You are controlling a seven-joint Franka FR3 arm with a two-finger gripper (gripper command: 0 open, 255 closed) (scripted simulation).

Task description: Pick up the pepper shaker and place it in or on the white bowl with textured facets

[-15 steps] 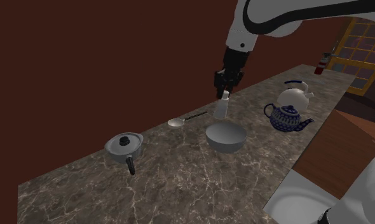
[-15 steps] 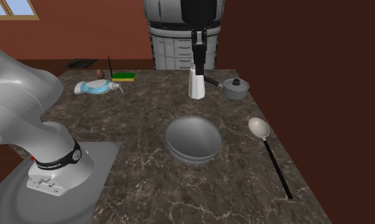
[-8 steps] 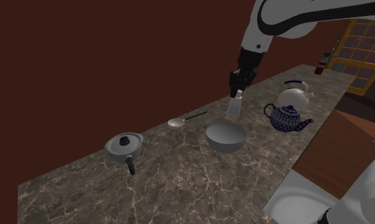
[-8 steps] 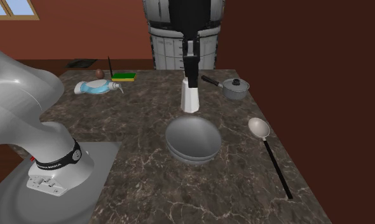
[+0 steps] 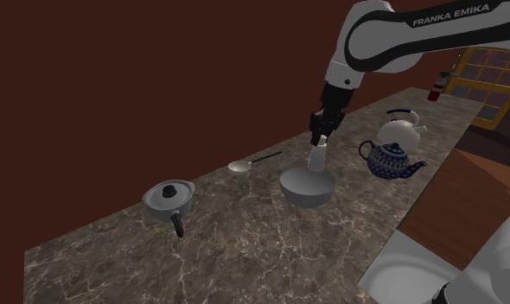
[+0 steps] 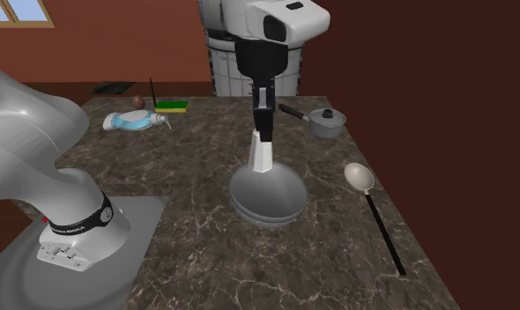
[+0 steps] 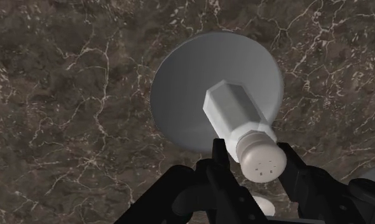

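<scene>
1. Shoulder view: high beside the stand (image 5: pixel 409 263), looking down along the counter (image 5: pixel 245 250).
2. Second exterior view: beside the stand, facing back along the counter.
3. Wrist view: close, straight down onto the bowl (image 7: pixel 186 95), which all three share.

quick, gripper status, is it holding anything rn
Gripper: shut on the pepper shaker, held above the bowl.

The pepper shaker (image 7: pixel 240 118) hides part of the grey bowl (image 7: pixel 180 95) behind it.
</scene>
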